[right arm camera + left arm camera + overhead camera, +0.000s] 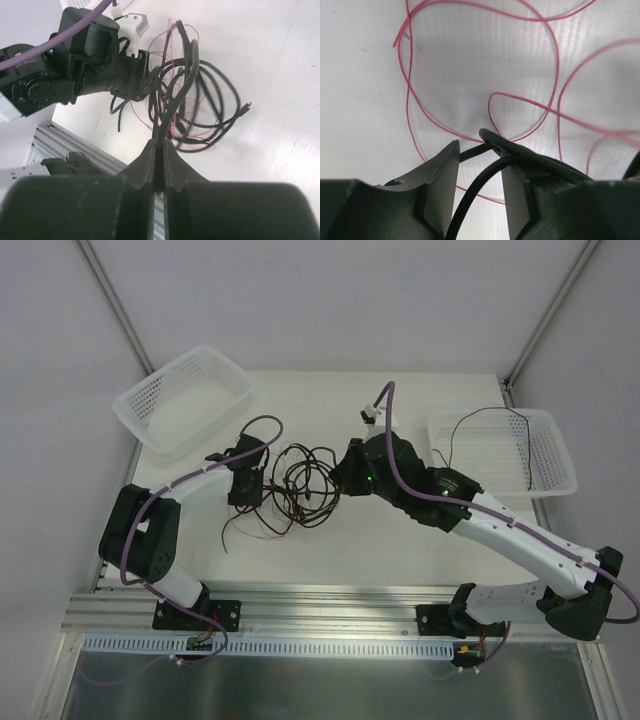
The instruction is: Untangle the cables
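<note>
I see my right end effector [159, 148] clamped on the cables [305, 480]; left end effector [480, 155] gapes around one, contact hidden.

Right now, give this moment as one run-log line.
left gripper: open, black cable between jaws | right gripper: shut on cables | cables: tangled

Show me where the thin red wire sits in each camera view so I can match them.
Top external: the red wire trails out just below-left of the black cable tangle.
Left wrist: it makes wide loops across the upper half, above a black cable of the tangle.
Right wrist: thin red strands are threaded through the black loops at centre.
Shared landmark: the black cable tangle, visible in all three views.
</note>
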`<state>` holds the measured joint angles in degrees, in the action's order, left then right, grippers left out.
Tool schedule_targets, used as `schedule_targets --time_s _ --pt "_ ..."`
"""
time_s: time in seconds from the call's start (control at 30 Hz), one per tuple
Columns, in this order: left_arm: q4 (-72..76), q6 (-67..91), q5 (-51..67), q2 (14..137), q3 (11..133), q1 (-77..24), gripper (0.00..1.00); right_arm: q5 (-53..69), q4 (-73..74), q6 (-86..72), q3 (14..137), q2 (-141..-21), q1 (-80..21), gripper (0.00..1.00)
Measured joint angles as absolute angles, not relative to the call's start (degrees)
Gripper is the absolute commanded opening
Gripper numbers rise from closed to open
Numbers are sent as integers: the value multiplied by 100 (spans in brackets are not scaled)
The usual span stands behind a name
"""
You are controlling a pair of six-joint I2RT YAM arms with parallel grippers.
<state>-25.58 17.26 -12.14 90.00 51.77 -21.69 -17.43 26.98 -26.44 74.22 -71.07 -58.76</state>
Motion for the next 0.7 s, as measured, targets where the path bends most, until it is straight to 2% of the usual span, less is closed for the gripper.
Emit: schedule_targets --time_s 0.33,0.7 --pt "-2394 1708 -829 8997 5459 -2329 17 -1678 3684 -1435 7852 -6427 -5463 1" --pt "-2034 1699 -362 8427 5588 -2364 19 -1765 3806 -1041 7754 -5623 -5146 1"
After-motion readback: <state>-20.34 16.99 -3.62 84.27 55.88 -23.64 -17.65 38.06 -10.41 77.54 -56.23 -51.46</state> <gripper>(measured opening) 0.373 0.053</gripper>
